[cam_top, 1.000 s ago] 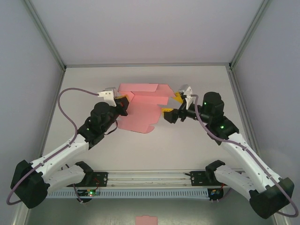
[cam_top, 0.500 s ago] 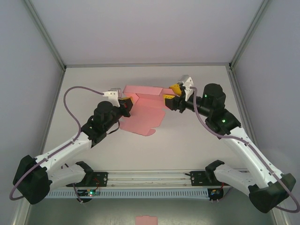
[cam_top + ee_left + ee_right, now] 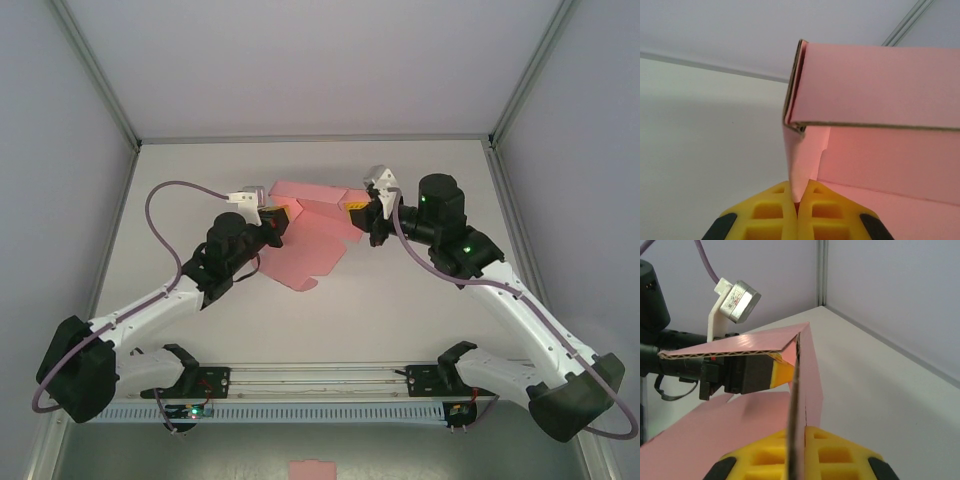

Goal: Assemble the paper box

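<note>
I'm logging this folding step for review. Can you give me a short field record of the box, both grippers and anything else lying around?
paper box: pink card, partly folded, back wall raised, loose flaps spread toward the arms
left gripper: shut on a thin flap at the box's left end
right gripper: shut on the card's edge at the box's right end
fold: in the right wrist view, two panels meet at a corner
other: small pink scrap at the near edge, apart from the box

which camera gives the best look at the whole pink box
The top external view: it takes in the pink box whole, flaps and all. The left wrist view gives a folded corner pinched in the left claw; the right wrist view a wall edge-on in the right claw.
</note>
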Available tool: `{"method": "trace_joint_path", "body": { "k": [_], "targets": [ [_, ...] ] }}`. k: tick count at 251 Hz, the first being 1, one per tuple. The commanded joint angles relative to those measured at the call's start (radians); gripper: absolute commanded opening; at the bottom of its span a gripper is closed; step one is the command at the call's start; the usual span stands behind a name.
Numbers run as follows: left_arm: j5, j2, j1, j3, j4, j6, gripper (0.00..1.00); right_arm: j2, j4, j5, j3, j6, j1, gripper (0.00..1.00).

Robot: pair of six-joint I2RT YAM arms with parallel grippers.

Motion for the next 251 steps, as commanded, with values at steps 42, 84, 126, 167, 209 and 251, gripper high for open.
{"method": "trace_joint_path", "body": {
  "k": [42, 84, 126, 167, 209, 251],
  "targets": [
    [-0.035, -0.005, 0.000, 0.025, 0.134, -0.013, 0.07, -0.019, 0.007, -0.135, 0.033, 0.035, 0.030, 0.00],
    [-0.002, -0.017, 0.000, 0.000, 0.192, -0.008, 0.11, -0.031, 0.035, -0.247, 0.039, 0.072, 0.014, 0.00],
    [0.019, -0.066, 0.000, -0.049, 0.268, 0.010, 0.13, -0.032, 0.035, -0.359, 0.053, 0.099, -0.026, 0.00],
    [0.010, -0.137, 0.003, -0.080, 0.256, 0.028, 0.22, -0.040, 0.081, -0.432, 0.041, 0.134, -0.065, 0.00],
    [0.050, -0.159, 0.007, -0.094, 0.261, 0.014, 0.22, -0.038, 0.128, -0.483, 0.032, 0.152, -0.090, 0.00],
    [0.117, -0.122, 0.016, -0.072, 0.247, 0.004, 0.24, -0.028, 0.148, -0.588, 0.030, 0.159, -0.110, 0.00]
  ]
}}
